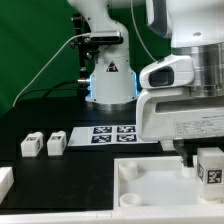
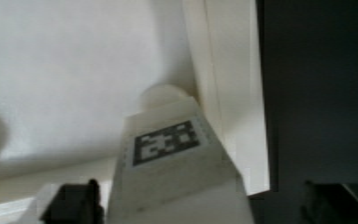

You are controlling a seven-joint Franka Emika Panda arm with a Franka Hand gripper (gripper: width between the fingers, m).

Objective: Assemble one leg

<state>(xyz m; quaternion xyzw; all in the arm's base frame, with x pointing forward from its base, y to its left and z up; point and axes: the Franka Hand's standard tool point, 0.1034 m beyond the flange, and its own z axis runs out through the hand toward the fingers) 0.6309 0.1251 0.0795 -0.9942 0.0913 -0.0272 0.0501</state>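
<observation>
My gripper (image 1: 200, 158) is at the exterior view's right, over the white tray (image 1: 150, 182). It is closing on a white square-sided leg (image 1: 210, 166) whose marker faces the camera. The leg stands upright, its lower end at the tray's far right part. In the wrist view the leg (image 2: 179, 160) runs away from the camera between the two dark fingertips (image 2: 76, 198), marker face up. Its far end meets the tray's raised wall (image 2: 229, 60). Two more legs (image 1: 32, 144) (image 1: 56, 142) stand on the black table at the exterior view's left.
The marker board (image 1: 110, 133) lies on the table behind the tray. A white part (image 1: 5, 181) sits at the left edge. The robot base (image 1: 110, 75) with cables stands at the back, before a green curtain.
</observation>
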